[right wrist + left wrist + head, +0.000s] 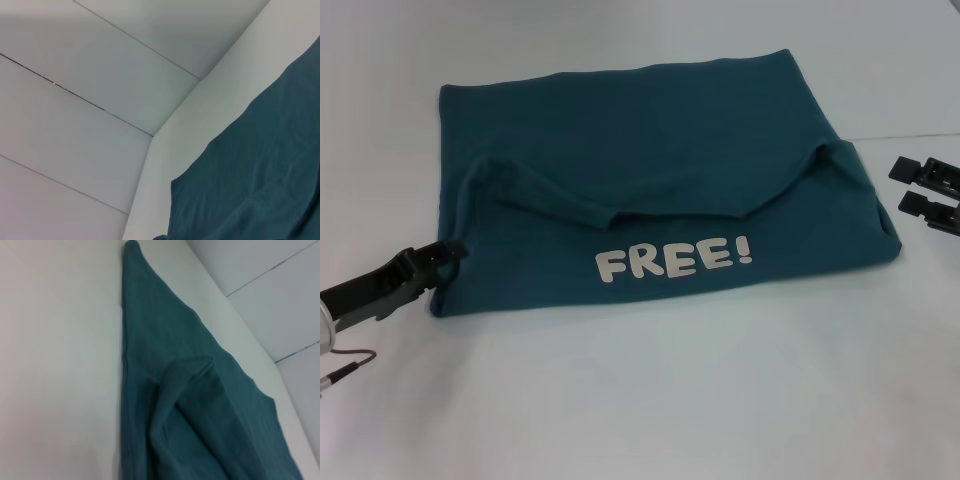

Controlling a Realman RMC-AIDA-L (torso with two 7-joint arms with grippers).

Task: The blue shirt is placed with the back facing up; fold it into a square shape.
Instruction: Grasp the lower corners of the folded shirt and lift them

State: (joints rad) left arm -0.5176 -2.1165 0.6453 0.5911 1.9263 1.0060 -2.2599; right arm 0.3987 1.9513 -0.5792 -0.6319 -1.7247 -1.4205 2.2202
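Observation:
The blue shirt (650,150) lies on the white table (670,400), its near part folded back so the off-white "FREE!" lettering (675,258) faces up. A sleeve fold shows at its left and another at its right. My left gripper (448,252) is low at the shirt's near left corner, its tip at the cloth's edge. My right gripper (925,188) stands open just off the shirt's right edge, holding nothing. Creased teal cloth of the shirt (200,415) fills part of the left wrist view. The shirt (265,175) also shows in the right wrist view.
Bare white table surrounds the shirt, with wide room in front. A thin cable (350,365) hangs from the left arm at the lower left. Pale wall panels (100,100) stand beyond the table edge.

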